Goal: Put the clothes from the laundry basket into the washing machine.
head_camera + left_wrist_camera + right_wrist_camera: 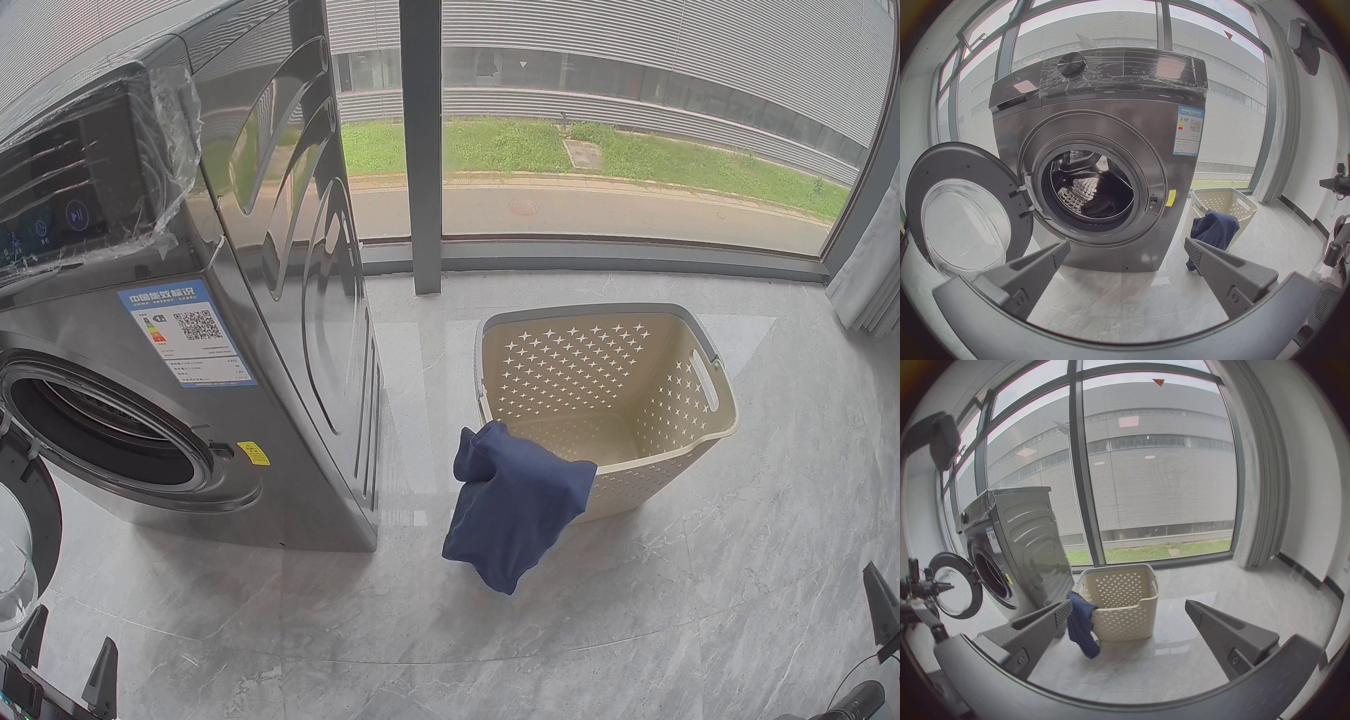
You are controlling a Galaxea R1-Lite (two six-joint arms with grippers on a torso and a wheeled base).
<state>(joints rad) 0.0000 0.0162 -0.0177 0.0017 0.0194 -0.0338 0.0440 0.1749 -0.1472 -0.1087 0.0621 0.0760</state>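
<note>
Indoors, marble floor (656,609) meets windows (637,112); left fingers (1026,272) and right fingers (1228,636) spread wide.

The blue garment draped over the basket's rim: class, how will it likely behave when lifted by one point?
Probably floppy: the blue garment folds over the basket rim in soft creases, so it should sag below the pinch. Likely light: the basket stands upright under it. A nudge may slide it off, since most hangs outside.

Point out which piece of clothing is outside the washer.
The blue garment draped over the laundry basket's rim, hanging down outside it. The other, a dark piece, already lies inside the washing machine's drum.
</note>
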